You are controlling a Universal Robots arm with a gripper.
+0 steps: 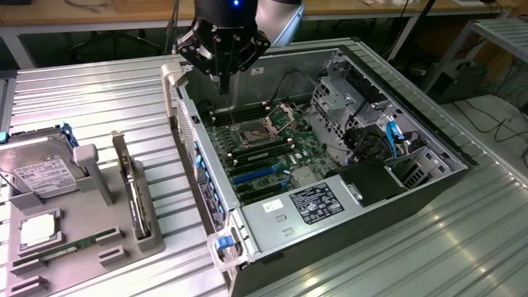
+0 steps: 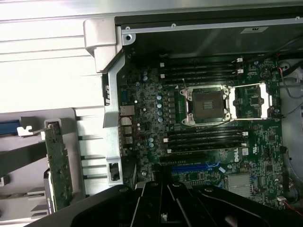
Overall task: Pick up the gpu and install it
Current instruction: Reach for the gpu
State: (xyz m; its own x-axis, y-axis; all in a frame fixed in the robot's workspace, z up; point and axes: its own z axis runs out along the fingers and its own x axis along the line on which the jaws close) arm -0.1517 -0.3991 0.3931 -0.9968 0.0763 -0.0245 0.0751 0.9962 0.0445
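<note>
Lower left of the exterior frame, nearest: a grey holder (image 1: 103, 179) with the gpu (image 1: 132, 185) standing on edge in its slot, untouched. Beside it lies a hard drive (image 1: 37, 170); its white label is too small to read. Centre: the open computer case (image 1: 429, 142), with an equally unreadable power-supply label (image 1: 316, 203). Top centre, farthest: the gripper (image 1: 224, 83), fingers pressed together, holding nothing, above the motherboard (image 1: 264, 154). The wrist view looks straight down on the open processor socket (image 2: 207, 101).
</note>
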